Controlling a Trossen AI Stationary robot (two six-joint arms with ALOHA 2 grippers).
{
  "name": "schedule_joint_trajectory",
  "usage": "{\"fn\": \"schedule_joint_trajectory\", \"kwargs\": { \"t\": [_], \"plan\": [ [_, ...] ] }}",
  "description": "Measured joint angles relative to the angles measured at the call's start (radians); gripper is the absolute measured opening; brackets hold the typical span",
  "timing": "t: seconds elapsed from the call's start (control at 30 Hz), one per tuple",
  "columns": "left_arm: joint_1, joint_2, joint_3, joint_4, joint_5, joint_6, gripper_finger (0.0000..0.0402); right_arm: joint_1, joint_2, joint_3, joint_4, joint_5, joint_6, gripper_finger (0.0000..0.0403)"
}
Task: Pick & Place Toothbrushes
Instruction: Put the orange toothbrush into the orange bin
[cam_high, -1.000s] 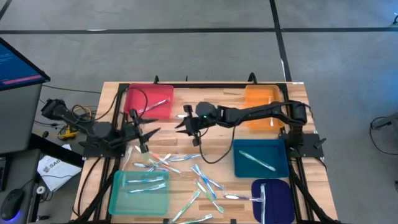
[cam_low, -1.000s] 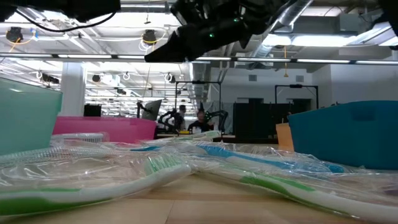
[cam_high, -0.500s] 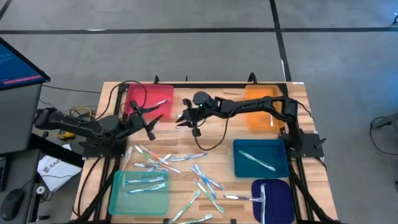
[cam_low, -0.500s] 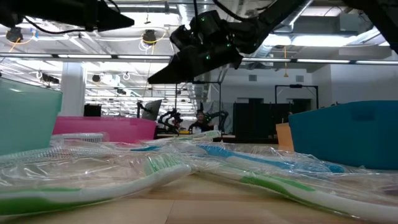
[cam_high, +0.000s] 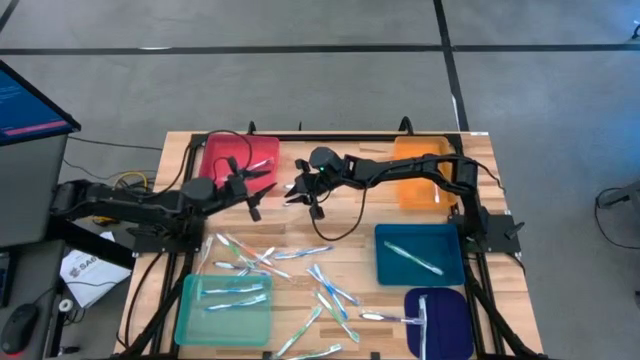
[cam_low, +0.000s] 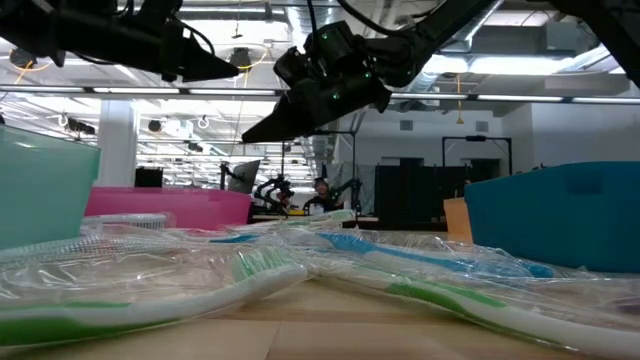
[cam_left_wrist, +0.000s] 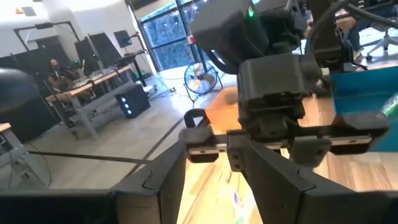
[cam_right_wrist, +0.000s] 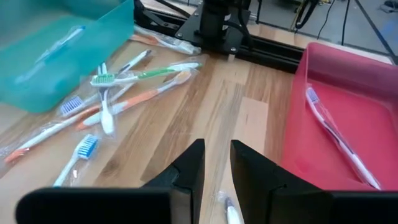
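The bench (cam_high: 350, 225) is a slatted top of pale wood planks in a black metal frame. On it lie flat rectangular plastic trays: a red tray (cam_high: 222, 158) at the back left, an orange tray (cam_high: 420, 152) at the back right, a blue tray (cam_high: 395, 268), a light teal tray (cam_high: 195, 318) and a dark navy tray (cam_high: 448, 318) at the front. The toothbrushes (cam_high: 300, 275), thin straight sticks in glossy clear wrappers, lie scattered across the middle and front of the bench; one rests in the red tray and others in the teal, blue and navy trays.

The left hand (cam_high: 257, 190), its fingers apart and empty, hovers at the red tray's front corner. The right hand (cam_high: 297, 191), fingers set a narrow gap apart and holding nothing, hovers just beside it, tips facing.

Since a second ago the left arm has stretched out toward the middle, and the right hand has drawn back from the pile.
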Motion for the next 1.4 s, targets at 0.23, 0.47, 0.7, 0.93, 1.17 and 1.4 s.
{"fn": "schedule_joint_trajectory", "kwargs": {
  "t": [0.23,0.47,0.7,0.93,1.17,1.4],
  "plan": [
    [0.007,0.004,0.000,0.018,0.000,0.013,0.0158,0.003,0.000,0.000,0.013,-0.003,-0.008,0.0071],
    [0.007,0.004,0.000,0.024,0.000,0.012,0.0158,0.014,0.000,0.000,0.026,-0.003,-0.008,0.0071],
    [0.007,0.004,0.000,0.095,0.000,0.008,0.0158,0.027,0.000,0.000,0.046,-0.003,-0.008,0.0071],
    [0.007,0.004,0.000,0.127,0.000,0.011,0.0158,0.028,0.000,0.000,0.047,-0.004,-0.008,0.0071],
    [0.007,0.004,0.000,0.126,0.000,0.010,0.0158,0.027,0.000,0.000,0.047,-0.021,-0.008,0.0071],
    [0.007,0.004,0.000,0.131,0.000,0.008,0.0158,0.027,0.000,0.000,0.053,-0.029,-0.008,0.0071]
  ]
}}
